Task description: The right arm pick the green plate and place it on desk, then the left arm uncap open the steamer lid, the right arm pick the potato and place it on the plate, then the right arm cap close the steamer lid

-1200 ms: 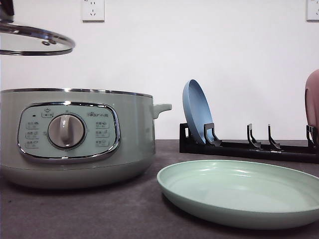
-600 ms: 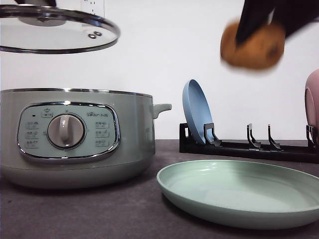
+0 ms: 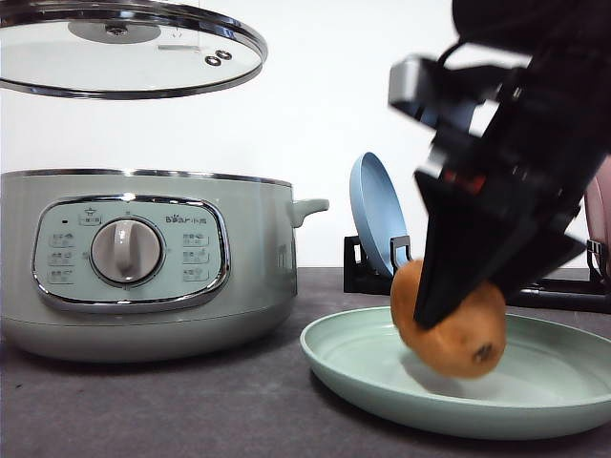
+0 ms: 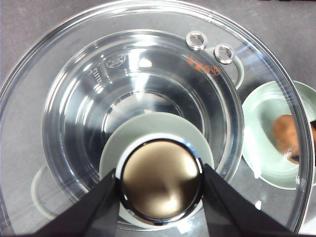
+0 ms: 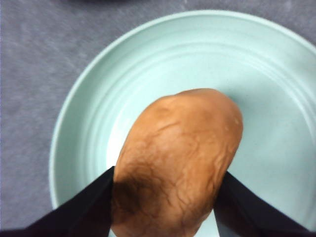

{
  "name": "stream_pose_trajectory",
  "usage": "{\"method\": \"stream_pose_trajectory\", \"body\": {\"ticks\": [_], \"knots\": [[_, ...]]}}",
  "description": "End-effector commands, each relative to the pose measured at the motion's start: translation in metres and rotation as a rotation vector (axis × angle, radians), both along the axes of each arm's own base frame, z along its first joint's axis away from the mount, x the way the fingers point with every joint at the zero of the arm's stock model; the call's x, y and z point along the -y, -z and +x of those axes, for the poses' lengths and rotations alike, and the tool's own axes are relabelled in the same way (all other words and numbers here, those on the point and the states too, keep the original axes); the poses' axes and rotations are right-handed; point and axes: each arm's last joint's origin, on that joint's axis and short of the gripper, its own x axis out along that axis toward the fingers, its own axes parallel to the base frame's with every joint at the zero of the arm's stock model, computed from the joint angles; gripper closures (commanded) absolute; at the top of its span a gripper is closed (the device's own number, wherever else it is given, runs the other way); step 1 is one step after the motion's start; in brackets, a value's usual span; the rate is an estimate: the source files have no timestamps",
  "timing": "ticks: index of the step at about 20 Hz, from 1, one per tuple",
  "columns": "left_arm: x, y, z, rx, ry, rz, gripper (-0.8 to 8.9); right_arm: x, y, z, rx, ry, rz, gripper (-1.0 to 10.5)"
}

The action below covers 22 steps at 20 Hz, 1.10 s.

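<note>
My right gripper (image 3: 449, 310) is shut on the orange-brown potato (image 3: 449, 320) and holds it low inside the pale green plate (image 3: 535, 401) on the desk (image 3: 191, 401); whether it touches the plate I cannot tell. In the right wrist view the potato (image 5: 177, 158) sits between the jaws over the plate (image 5: 276, 74). My left gripper (image 4: 160, 180) is shut on the knob of the glass steamer lid (image 4: 64, 98) and holds it in the air above the open steamer (image 3: 143, 258). The lid (image 3: 124, 52) shows at the top left of the front view.
A black dish rack (image 3: 563, 291) stands behind the green plate with a blue plate (image 3: 374, 215) upright in it and a pink plate (image 3: 601, 205) at the right edge. The steamer's side handle (image 3: 310, 207) points toward the rack.
The right gripper has come down from the upper right with the potato into the green plate. The lid has moved right, over the steamer.
</note>
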Motion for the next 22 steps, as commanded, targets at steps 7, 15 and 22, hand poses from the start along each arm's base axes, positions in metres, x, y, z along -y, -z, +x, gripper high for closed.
{"method": "stream_pose_trajectory", "body": {"ticks": [7, 15, 22], "knots": [[0.001, -0.012, -0.004, 0.070, 0.015, -0.027, 8.06, -0.003, 0.020, 0.009, -0.070, 0.021, -0.046, 7.8], [0.002, -0.010, 0.000, 0.068, 0.016, -0.026, 8.06, 0.002, -0.021, 0.008, 0.044, 0.084, 0.029, 5.4], [0.015, 0.014, 0.027, -0.017, 0.027, 0.011, 8.06, 0.022, -0.118, -0.004, 0.274, 0.138, 0.141, 5.5]]}}
